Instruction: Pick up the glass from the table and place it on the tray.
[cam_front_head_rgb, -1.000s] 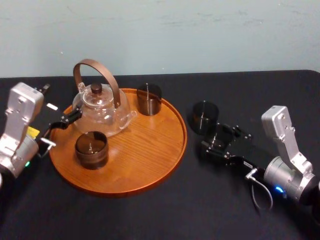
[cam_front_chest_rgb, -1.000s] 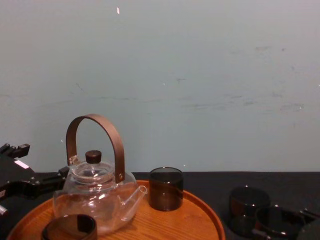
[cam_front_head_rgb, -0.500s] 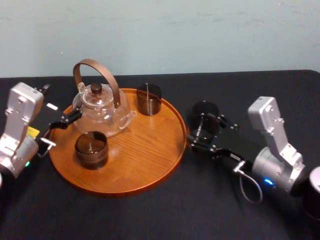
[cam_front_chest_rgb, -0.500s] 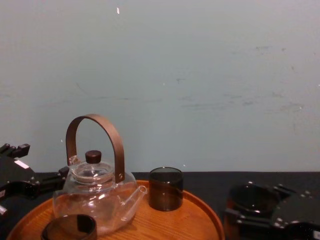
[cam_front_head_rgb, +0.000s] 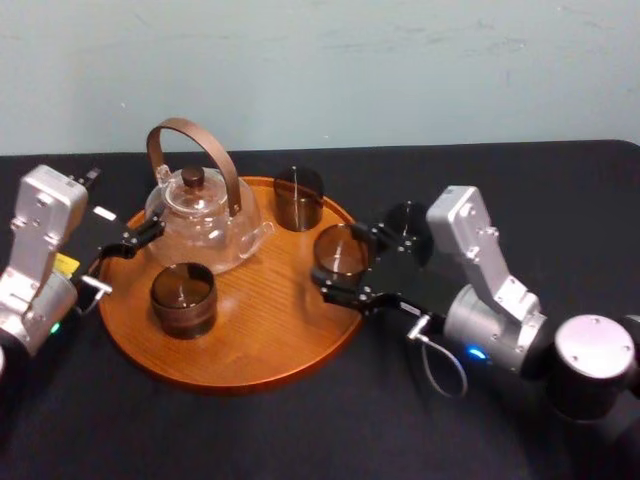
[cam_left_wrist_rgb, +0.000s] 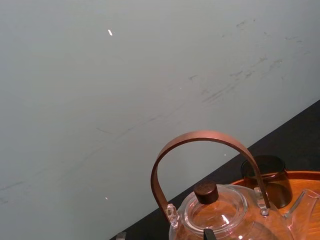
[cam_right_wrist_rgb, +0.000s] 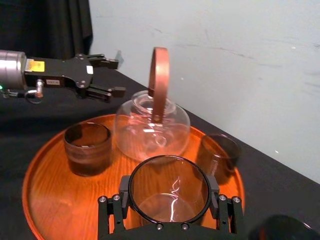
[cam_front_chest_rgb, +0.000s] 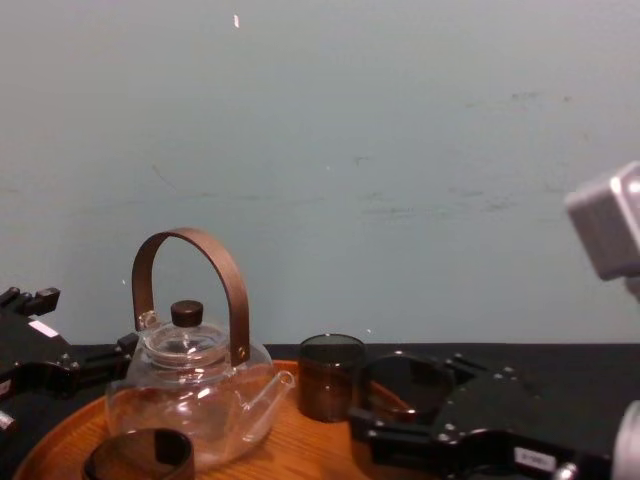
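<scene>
Table (cam_front_head_rgb: 300, 430) in plain black cloth. Directly on it, round wooden tray (cam_front_head_rgb: 270, 325), left of centre; just beyond the tray's right rim, possibly a dark glass (cam_front_head_rgb: 408, 222), hard to separate from the cloth.

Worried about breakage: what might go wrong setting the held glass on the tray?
The right end effector holds the glass near the tray's rim; released there, it may tip. The rear glass and teapot stand close; drifting inward risks a knock. The left end effector idles beside the teapot.
</scene>
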